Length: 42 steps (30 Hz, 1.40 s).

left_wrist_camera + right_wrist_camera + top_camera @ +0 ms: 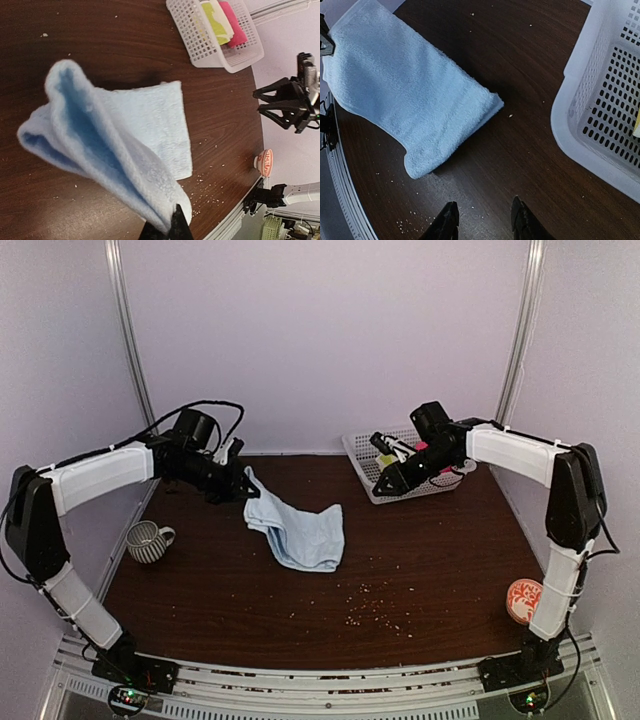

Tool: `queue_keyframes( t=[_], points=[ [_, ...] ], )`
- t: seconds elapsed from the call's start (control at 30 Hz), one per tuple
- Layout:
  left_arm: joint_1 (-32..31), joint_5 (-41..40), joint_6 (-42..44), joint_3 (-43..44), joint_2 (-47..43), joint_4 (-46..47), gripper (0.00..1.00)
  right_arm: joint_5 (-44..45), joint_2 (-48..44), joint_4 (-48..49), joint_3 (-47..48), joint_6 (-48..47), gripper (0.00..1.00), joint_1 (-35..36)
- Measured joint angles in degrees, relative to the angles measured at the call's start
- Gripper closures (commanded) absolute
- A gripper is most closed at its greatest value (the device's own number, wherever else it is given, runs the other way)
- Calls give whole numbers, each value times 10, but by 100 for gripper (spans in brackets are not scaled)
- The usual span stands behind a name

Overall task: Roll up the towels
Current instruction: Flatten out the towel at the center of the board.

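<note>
The pale blue towel (pixel 300 525) lies partly on the dark table. Its left corner is lifted by my left gripper (pixel 244 483), which is shut on it. In the left wrist view the towel (pixel 125 135) hangs folded from the pinched corner at my left gripper (pixel 172 226). The yellow-green and white towel (pixel 216 22) lies in the white basket (pixel 210 57). My right gripper (pixel 484 221) hovers open over bare table between the blue towel (pixel 405 95) and the basket (pixel 580 115), holding nothing. From above, the right gripper (pixel 384 487) is at the basket's front left.
A pink roll (pixel 234 25) lies in the basket (pixel 358 462) beside the patterned towel. A striped mug (pixel 148 540) stands at the left edge. A red-orange cup (pixel 523 600) is beside the right arm's base. Crumbs (pixel 370 605) dot the front of the table.
</note>
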Motion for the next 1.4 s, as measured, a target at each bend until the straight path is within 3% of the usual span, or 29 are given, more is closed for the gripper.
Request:
queue_keyframes(
  t=[0.13,0.3,0.4,0.8,0.9,1.03,1.2,1.4],
  points=[
    [-36,-3,-3,125,33,-58,100,0,10,1,0,0,63,-28],
    [-129,3,-14,475,177,-99,100,0,19,-1,0,2,63,-65],
    [-169,36,-44,632,252,-88,100,0,19,-2,0,1,63,-87],
    [-243,117,-163,660,362,25,100,3,-23,-10,-5,5,63,-211],
    [-265,105,-158,575,320,40,100,11,-48,-8,-5,5,62,-222],
    [-264,78,-148,332,181,73,100,17,-69,-2,-5,6,62,-218],
    [-204,42,-133,19,35,114,100,16,-72,6,-13,7,62,-214],
    [-113,-17,-95,-192,-28,93,100,19,-70,11,-28,7,63,-191]
  ],
)
